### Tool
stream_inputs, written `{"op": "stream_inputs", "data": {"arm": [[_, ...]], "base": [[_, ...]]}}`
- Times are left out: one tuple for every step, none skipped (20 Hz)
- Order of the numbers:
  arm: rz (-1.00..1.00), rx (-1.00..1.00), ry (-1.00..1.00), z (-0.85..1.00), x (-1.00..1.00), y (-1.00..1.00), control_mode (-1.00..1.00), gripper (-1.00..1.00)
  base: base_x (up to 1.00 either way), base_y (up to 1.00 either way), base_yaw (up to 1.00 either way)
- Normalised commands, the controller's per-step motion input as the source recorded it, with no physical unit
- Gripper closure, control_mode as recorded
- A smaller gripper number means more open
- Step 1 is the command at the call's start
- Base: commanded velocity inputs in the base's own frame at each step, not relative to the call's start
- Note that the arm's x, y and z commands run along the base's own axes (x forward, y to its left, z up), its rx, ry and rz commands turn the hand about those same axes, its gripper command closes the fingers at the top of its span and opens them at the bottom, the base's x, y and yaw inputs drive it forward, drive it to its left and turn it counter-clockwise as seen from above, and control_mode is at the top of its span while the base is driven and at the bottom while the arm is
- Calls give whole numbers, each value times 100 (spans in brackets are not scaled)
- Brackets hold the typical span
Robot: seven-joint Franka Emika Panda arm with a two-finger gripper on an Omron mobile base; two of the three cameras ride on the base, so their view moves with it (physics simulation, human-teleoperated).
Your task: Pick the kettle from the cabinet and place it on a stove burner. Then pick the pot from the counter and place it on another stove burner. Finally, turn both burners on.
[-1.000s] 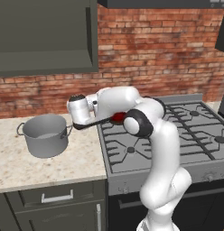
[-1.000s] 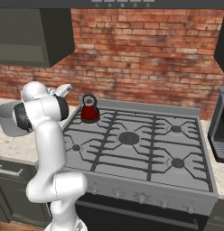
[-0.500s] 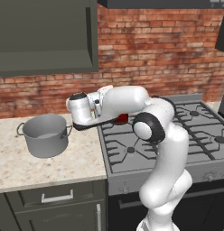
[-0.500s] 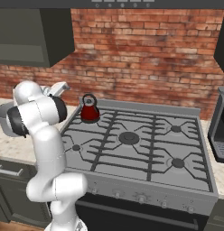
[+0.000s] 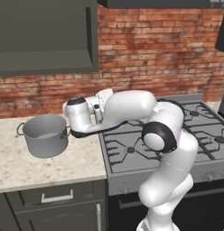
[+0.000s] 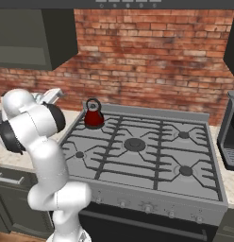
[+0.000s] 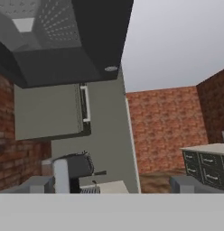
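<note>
Arm swung further left, toward pot [image 5: 45, 140] on counter [image 5: 50, 164]. Gripper [image 5: 105, 95] near pot, up and to its right, not touching. Fingers open. Kettle [image 6: 94, 114] sits on back-left stove burner.

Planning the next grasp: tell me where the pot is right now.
The pot stands on the counter in the left base view, left of the stove, close beside the arm's wrist.
</note>
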Motion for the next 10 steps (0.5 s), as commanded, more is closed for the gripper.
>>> {"op": "stream_inputs", "data": {"arm": [[0,0,-9,0,-50,19,-100,-100],[0,0,-9,0,-49,20,-100,-100],[0,0,-8,0,-46,22,-100,-100],[0,0,-7,0,-43,24,-100,-100],[0,0,-7,0,-42,24,-100,-100],[0,0,-8,0,-41,24,-100,-100],[0,0,-8,0,-40,25,-100,-100],[0,0,-7,0,-36,24,-100,-100],[0,0,-7,0,-35,25,-100,-100],[0,0,-7,0,-31,26,-100,-100]], "base": [[0,0,0],[0,0,0],[0,0,0],[0,0,0],[0,0,0],[0,0,0],[0,0,0],[0,0,0],[0,0,0],[0,0,0]]}}
